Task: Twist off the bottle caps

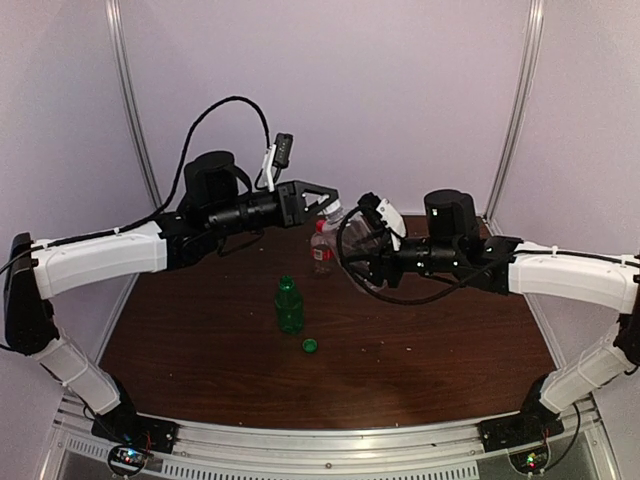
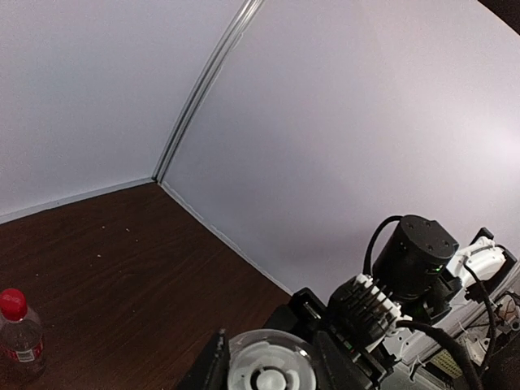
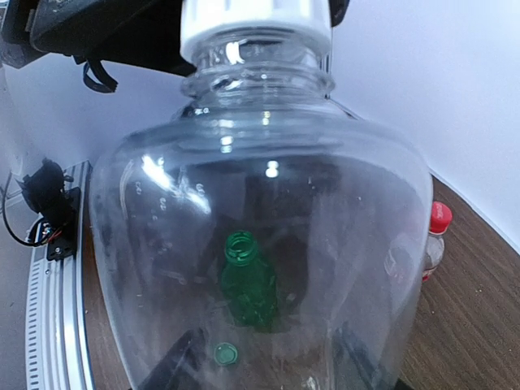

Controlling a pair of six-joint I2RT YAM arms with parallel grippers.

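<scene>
L gripper (image 1: pixel 322 200) is clamping white cap (image 2: pixel 268 366); R gripper (image 1: pixel 360 258) is gripping big clear bottle (image 3: pixel 260 244) by its body, mid-air over table (image 1: pixel 450 340). Bottle's prob empty: light, thin-walled, slick, so it's needing firm hold w/o crushing.

From where I stand, the wide clear plastic bottle (image 1: pixel 358 238) is up off the table and tilted with its neck up. Its body is gripped by the right gripper (image 1: pixel 375 260) and its neck points at the left gripper (image 1: pixel 325 203). Its white round screw cap (image 2: pixel 268 366) is on the neck, clamped between the left fingers.

Below and nearer than both grippers, the small green plastic bottle (image 1: pixel 289 305) stands upright with an open mouth. Its green screw cap (image 1: pixel 310 346) lies loose on the table just beside it.

The short clear bottle with a red label (image 1: pixel 321 252) stands upright just under the left gripper, with its red round cap (image 1: pixel 320 226) on.
</scene>
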